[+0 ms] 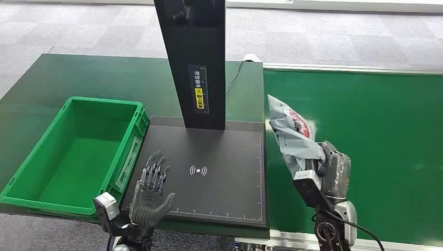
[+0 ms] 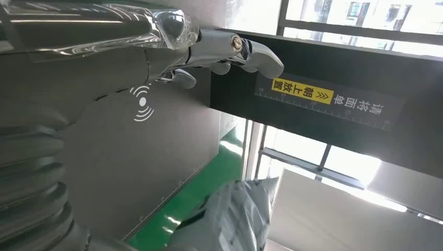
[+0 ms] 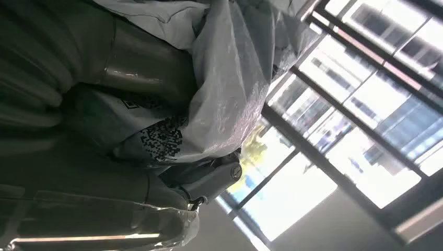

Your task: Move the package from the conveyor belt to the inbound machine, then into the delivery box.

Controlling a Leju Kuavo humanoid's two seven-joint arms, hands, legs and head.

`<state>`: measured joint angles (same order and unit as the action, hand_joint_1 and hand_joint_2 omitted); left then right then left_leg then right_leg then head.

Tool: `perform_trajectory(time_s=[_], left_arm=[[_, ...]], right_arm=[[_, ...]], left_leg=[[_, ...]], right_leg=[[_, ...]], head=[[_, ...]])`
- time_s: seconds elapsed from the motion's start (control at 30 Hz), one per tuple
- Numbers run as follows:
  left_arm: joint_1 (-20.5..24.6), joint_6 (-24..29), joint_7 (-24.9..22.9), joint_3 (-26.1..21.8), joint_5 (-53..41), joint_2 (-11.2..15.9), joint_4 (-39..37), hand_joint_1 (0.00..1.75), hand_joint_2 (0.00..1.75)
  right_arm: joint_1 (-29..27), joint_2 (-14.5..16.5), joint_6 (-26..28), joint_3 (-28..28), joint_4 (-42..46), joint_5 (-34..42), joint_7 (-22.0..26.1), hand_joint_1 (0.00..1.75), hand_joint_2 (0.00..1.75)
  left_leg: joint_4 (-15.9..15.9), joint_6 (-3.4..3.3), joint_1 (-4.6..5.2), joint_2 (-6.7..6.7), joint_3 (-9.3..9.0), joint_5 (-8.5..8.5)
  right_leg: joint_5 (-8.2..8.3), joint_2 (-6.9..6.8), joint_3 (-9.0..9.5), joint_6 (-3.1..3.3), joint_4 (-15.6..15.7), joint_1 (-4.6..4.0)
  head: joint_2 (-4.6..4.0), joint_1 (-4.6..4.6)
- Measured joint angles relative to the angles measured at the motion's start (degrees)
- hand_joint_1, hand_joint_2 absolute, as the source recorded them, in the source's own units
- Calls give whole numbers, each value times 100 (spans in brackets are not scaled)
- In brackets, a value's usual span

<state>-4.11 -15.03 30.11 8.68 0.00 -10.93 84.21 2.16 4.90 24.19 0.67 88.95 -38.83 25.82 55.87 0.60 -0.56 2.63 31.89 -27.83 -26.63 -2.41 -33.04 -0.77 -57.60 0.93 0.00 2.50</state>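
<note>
The conveyor belt (image 1: 365, 151) lies under the right robot hand (image 1: 326, 175), and the inbound machine (image 1: 209, 172), with its black scan plate, sits just to that hand's left, the green delivery box (image 1: 78, 151) well beyond. The right robot hand grips the grey package (image 1: 290, 130), lifted off the belt. The left robot hand (image 1: 151, 193) hovers over the plate, fingers spread, holding nothing. Judging from this, the package should travel level across the plate edge and settle flat near the scan mark (image 1: 198, 170).

Top of the inbound machine's post (image 1: 190, 52) cut off; package (image 1: 292, 133) print illegible.
</note>
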Motion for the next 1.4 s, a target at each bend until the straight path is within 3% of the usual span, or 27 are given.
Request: perform_trajectory(time_s=[0.13, 0.33, 0.5, 0.8, 1.1, 1.13, 1.27, 1.4], left_arm=[[50, -25, 19, 7, 0, 24, -44, 0, 175], [190, -99, 63, 33, 0, 90, -146, 0, 175], [265, -125, 89, 33, 4, 123, -229, 0, 175], [361, -181, 108, 33, 32, 147, -359, 0, 175], [429, -221, 110, 37, 50, 157, -438, 0, 175], [432, -222, 110, 38, 50, 158, -446, 0, 175], [434, -221, 110, 45, 50, 172, -465, 0, 175], [426, -70, 109, 77, -164, 196, -463, 0, 175]], right_arm=[[-69, -11, -282, -374, -1, -181, 1, 175, 175], [-134, -221, -1366, -1279, -71, -665, -130, 175, 175], [-140, -454, -1709, -1897, -276, -812, -120, 175, 175], [-33, -767, -2762, -2573, -489, 1, 347, 175, 175], [106, -954, -3282, -2975, -513, 579, 670, 175, 175], [117, -970, -3300, -3008, -513, 598, 687, 168, 175], [144, -1021, -3170, -3077, -514, 510, 702, 0, 175], [150, -1032, -2698, -3090, -529, 272, 639, 0, 175]], left_leg=[[0, 0, 0, 0, 1, 0], [0, 0, 0, 1, 4, 0], [0, 0, 0, 1, 4, 0], [0, 1, 0, 2, 1, 0], [0, 1, 0, 2, 0, 0], [0, 1, 0, 2, 1, 0], [0, 1, 0, 2, 1, 0], [0, 1, 0, 1, 2, 0]], right_leg=[[-1, 0, -1, 0, -1, -1], [-2, 0, -3, -2, -1, 0], [-2, 0, -3, -2, -1, 0], [-2, 1, -3, -2, -1, -1], [-2, 1, -1, -2, -1, 0], [-2, 1, -1, -2, -1, 0], [-2, 1, -2, -2, -1, 0], [-2, 1, -1, -2, -1, 0]], head=[[0, -2], [0, -2], [0, -2], [0, -2], [0, -1], [0, -1], [0, -2], [0, -2]])
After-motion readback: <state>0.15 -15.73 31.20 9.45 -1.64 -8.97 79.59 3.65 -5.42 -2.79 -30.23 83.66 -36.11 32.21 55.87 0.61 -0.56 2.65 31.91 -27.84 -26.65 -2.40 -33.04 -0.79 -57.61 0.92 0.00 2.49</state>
